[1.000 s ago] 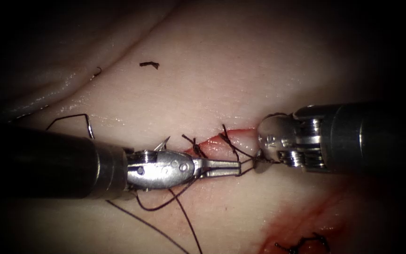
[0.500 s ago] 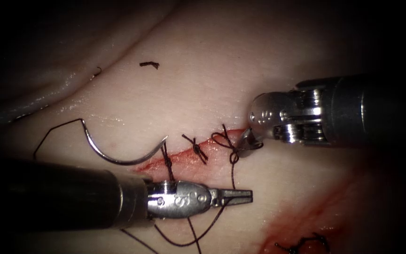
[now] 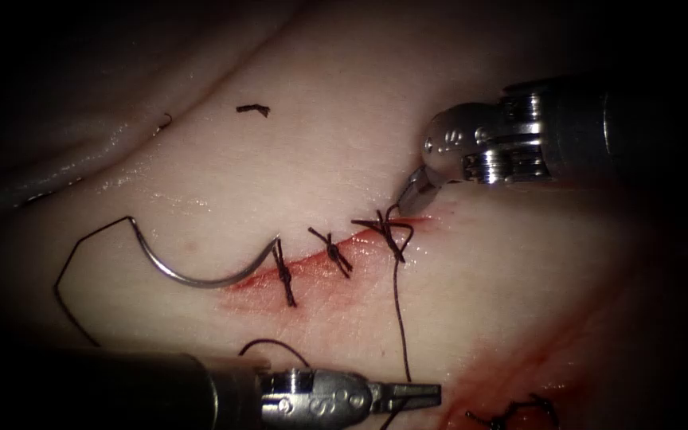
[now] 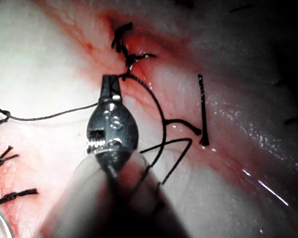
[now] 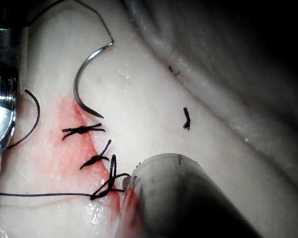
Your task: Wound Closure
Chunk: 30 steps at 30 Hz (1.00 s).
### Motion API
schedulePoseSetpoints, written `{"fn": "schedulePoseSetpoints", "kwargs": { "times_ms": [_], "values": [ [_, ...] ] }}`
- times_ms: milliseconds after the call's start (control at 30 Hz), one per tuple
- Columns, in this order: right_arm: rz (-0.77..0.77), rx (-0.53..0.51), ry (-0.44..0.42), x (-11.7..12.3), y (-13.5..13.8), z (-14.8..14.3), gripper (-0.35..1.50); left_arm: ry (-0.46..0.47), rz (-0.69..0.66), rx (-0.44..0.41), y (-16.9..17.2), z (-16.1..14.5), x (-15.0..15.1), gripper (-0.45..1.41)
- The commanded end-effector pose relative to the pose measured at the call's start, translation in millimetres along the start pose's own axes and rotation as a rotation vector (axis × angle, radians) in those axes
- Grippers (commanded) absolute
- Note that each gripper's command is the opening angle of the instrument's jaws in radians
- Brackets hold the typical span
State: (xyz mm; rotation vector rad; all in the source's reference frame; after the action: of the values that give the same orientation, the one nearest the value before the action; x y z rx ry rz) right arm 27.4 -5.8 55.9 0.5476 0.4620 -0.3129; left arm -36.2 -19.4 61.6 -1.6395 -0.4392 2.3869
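The cut (image 3: 312,263) runs across the tissue (image 3: 320,119) with two tied stitches and a fresh knot (image 3: 386,231) at its right end. The curved needle (image 3: 193,281) lies loose on the tissue left of the cut, held by neither tool, its tip close to the leftmost stitch. My left tool (image 3: 431,392) sits low at the front, shut on the long thread (image 3: 398,318) that runs taut up to the knot. My right tool (image 3: 406,203) hangs just above the knot's right side, shut on the short thread end. The left jaws (image 4: 111,84) and the needle (image 5: 77,82) appear close up.
A cut bit of thread (image 3: 253,109) lies on the tissue farther back. Red fluid (image 3: 503,374) stains the front right, beside another stitched line (image 3: 511,412). Slack thread (image 3: 69,271) loops from the needle's tail at the left.
The left tool has drawn its thread down toward the front while the right tool rose up and back. The loop has drawn smaller but is still open. The needle now lies uncovered.
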Motion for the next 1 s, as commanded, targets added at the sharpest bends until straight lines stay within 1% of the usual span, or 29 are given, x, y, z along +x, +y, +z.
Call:
{"fn": "schedulePoseSetpoints", "kwargs": {
  "times_ms": [33,300,500,700,867,1000],
  "values": [
    [0.001,-0.011,0.003,0.4,1.1,0.9,-0.35,0.003,-0.002,-0.006,0.8,0.7,-0.1,-0.45],
    [0.010,-0.064,0.006,0.5,3.5,2.3,-0.35,0.014,-0.004,-0.031,3.8,1.2,2.5,-0.45],
    [0.013,-0.145,0.003,0.7,5.3,2.8,-0.35,0.024,0.001,-0.061,6.6,1.7,4.4,-0.45],
    [0.029,-0.209,0.011,1.0,7.1,3.1,-0.35,0.021,0.004,-0.075,8.2,2.4,5.6,-0.45],
    [0.036,-0.208,0.019,1.5,7.3,4.1,-0.35,0.022,0.014,-0.086,9.7,3.1,5.9,-0.45],
    [0.034,-0.206,0.018,1.5,7.1,4.3,-0.35,0.029,0.029,-0.106,11.6,3.7,6.1,-0.45]
  ]
}}
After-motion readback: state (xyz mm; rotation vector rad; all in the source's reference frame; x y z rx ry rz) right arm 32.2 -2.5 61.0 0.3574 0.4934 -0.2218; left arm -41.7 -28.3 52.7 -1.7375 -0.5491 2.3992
